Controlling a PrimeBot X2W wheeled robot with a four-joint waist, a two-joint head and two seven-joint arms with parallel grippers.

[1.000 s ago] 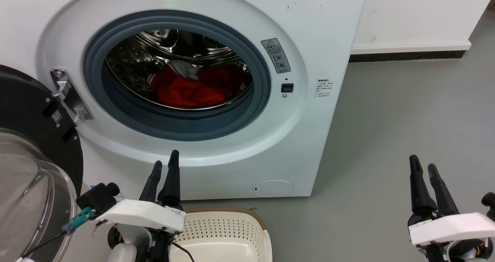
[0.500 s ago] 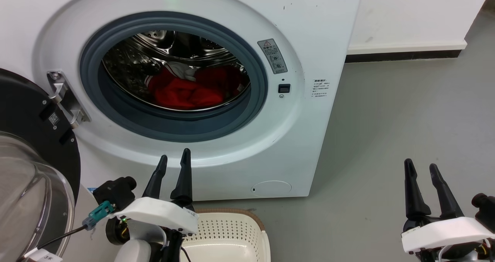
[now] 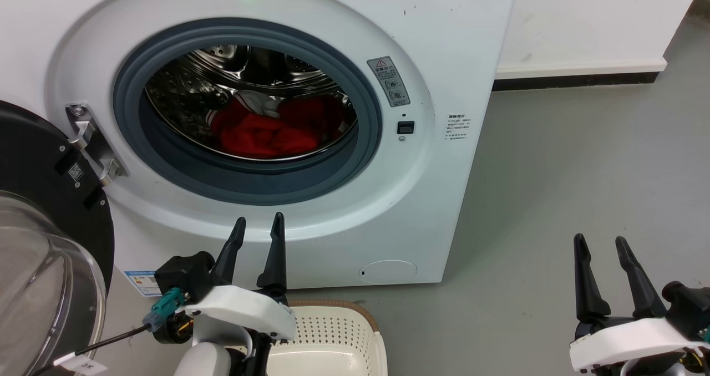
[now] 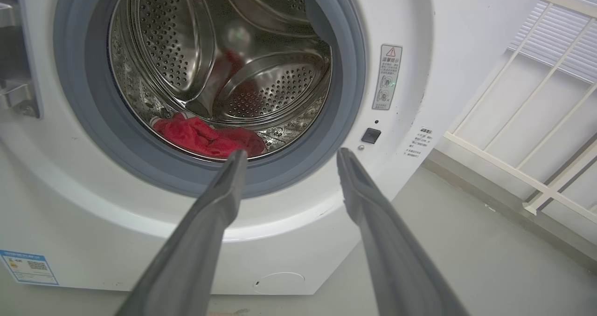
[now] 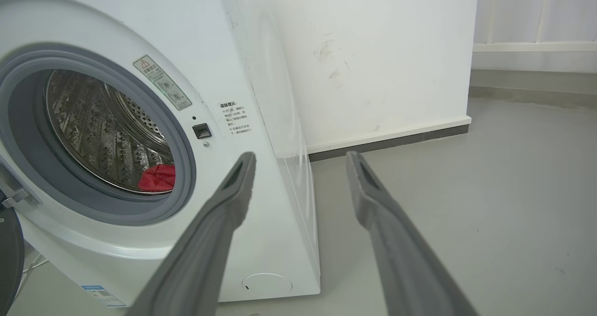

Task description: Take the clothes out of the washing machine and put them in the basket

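Clothes (image 3: 266,129) lie as a red heap with a white patch low in the drum (image 3: 188,87), close behind the front lip. The left gripper (image 3: 259,219) is released and holds nothing. Its two fingers are parted and point up at the lower rim of the porthole, just outside the washing machine (image 3: 444,43). The step in hand looks like the reach inward, and it calls for lifting the tips over the grey gasket (image 3: 249,183) without dragging on the rubber. They should then dip onto the highest fold of the heap with the fingers kept wide. A deep bite on a bunched fold should serve better than a pinch on a thin edge, since soft cloth is likely to trail and catch on the gasket as it comes out. The open door (image 3: 55,198) and its hinge stand close on the left, so the forearm should enter toward the middle of the opening. The basket (image 3: 327,329) sits on the floor right under this arm, and the part that shows is bare, which makes for a short carry. The right gripper (image 3: 599,239), also parted and empty, waits well apart over the floor.
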